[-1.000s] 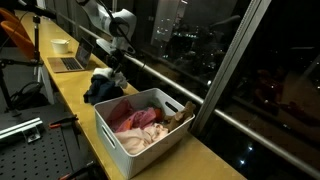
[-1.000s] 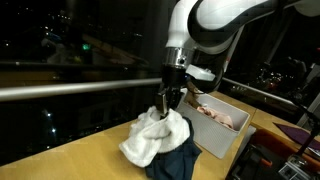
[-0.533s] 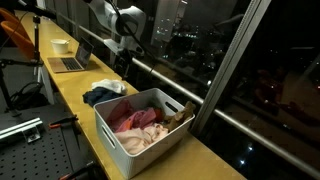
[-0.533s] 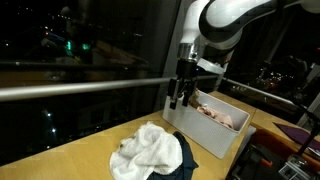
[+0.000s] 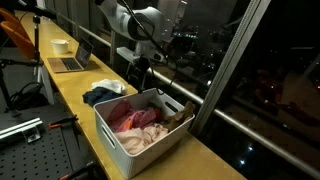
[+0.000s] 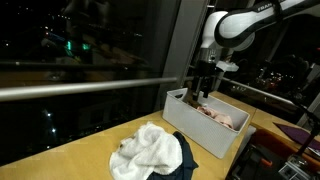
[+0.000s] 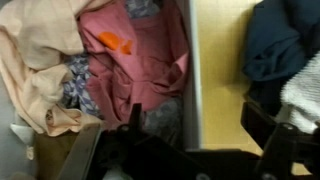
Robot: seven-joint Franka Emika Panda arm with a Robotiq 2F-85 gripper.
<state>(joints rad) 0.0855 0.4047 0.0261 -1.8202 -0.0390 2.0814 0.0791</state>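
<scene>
Wrist view looks straight down past my gripper (image 7: 170, 142), whose two dark fingers stand wide apart with nothing between them. I hang over a long wooden counter (image 5: 62, 88) that runs along a tall dark window (image 5: 235, 70) with a metal rail (image 6: 80, 88) in front of it; city lights show through the glass. Further along the counter sit an open laptop (image 5: 70, 62) and a pale bowl (image 5: 61, 45). Below me stands a white plastic bin (image 5: 113, 137), rectangular with handle cut-outs, and I hover above its end nearest the laptop, near the rim (image 7: 190, 70). The bin is heaped with crumpled clothes: a dusty-pink garment (image 7: 140, 60) with a small orange tag (image 7: 115, 43) lies under my fingers, a peach cloth (image 7: 35, 50) is bunched beside it, and a strip of patterned fabric (image 7: 80, 82) shows between them. Just outside the bin, on the bare wood, lies a loose pile: a rumpled white cloth (image 6: 145, 150) resting partly over a dark blue garment (image 7: 275, 40), both close to the bin's wall but apart from my fingers.
</scene>
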